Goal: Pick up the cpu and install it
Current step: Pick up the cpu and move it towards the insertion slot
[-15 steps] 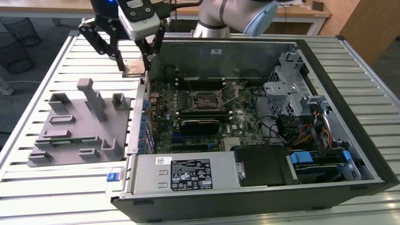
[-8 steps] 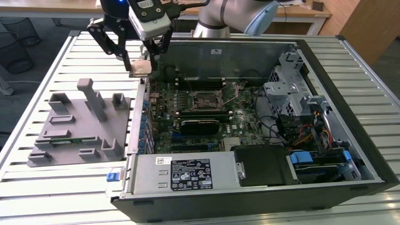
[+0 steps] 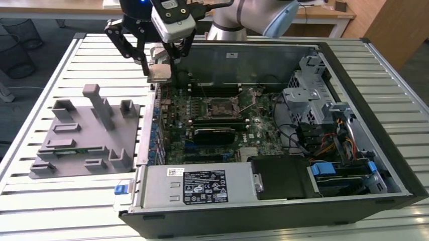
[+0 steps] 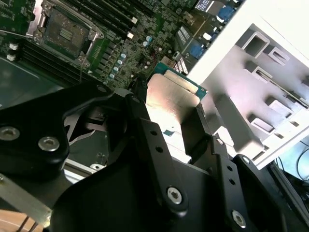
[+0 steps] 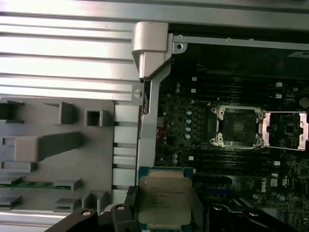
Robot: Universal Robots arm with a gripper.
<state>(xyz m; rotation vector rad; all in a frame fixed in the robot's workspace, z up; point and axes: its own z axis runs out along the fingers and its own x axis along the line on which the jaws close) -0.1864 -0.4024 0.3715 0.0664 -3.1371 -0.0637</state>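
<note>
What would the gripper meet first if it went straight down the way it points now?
Likely the motherboard near its edge, just inside the case wall, touched first by the cpu the gripper holds. The open socket lies off to one side. Depth is unclear; the wall's rim might come first.

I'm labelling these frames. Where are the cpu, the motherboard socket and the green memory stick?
cpu (image 5: 164, 200): first wrist view, middle of its silver metal top.
motherboard socket (image 5: 236, 126): first wrist view, centre of its dark square recess.
green memory stick (image 5: 34, 184): first wrist view, middle of its long green edge.
</note>
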